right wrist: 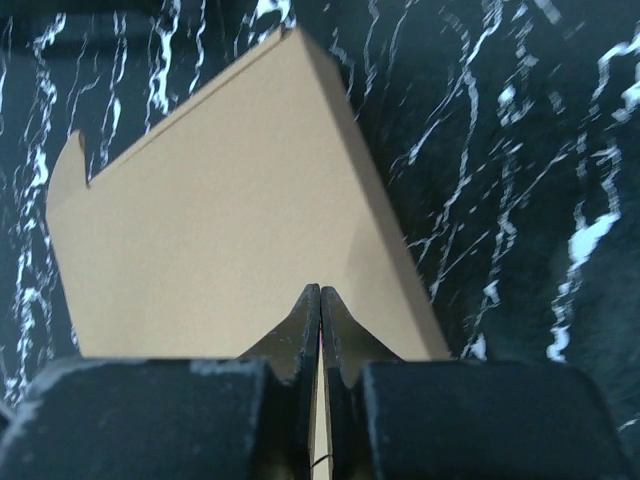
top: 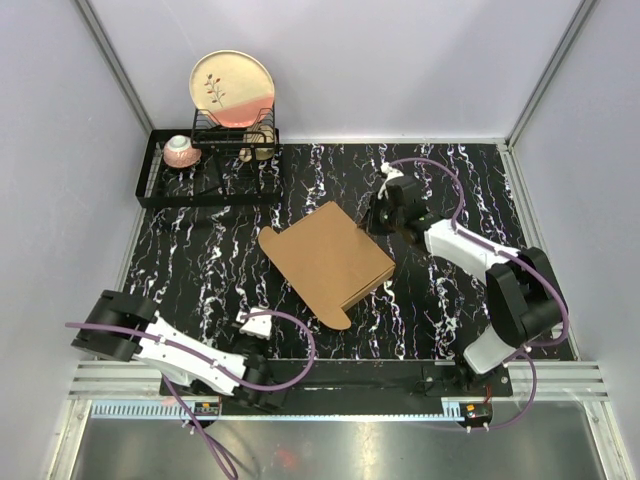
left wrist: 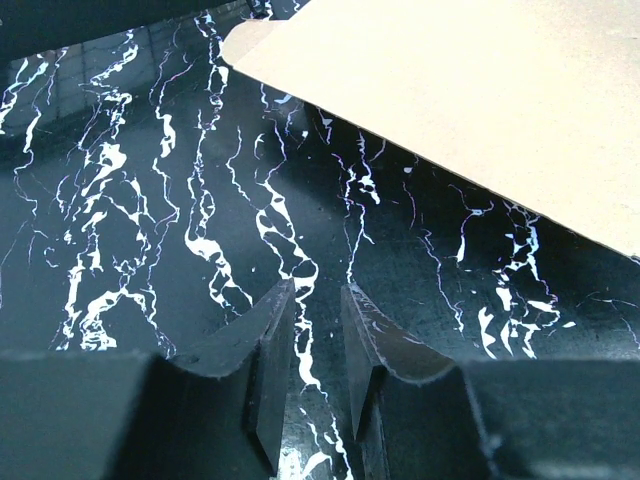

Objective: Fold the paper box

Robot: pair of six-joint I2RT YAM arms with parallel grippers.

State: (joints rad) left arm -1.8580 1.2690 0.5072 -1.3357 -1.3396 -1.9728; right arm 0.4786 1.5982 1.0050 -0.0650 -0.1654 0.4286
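The paper box [top: 328, 258] is a flat brown cardboard carton lying at an angle in the middle of the black marbled table, with a rounded tab at its near corner. My right gripper [top: 380, 220] is at the box's far right edge. In the right wrist view its fingertips [right wrist: 320, 288] touch each other over the cardboard [right wrist: 220, 220], with nothing visible between them. My left gripper [top: 255, 328] is low near the table's front edge, short of the box's near left side. Its fingers [left wrist: 318, 287] stand slightly apart over bare table, with the box [left wrist: 480, 90] ahead to the right.
A black wire dish rack [top: 165, 190] stands at the back left, holding an upright beige and pink plate [top: 232, 88], a pink cup [top: 182, 150] and a pale cup [top: 260, 142]. White walls close in the table on three sides.
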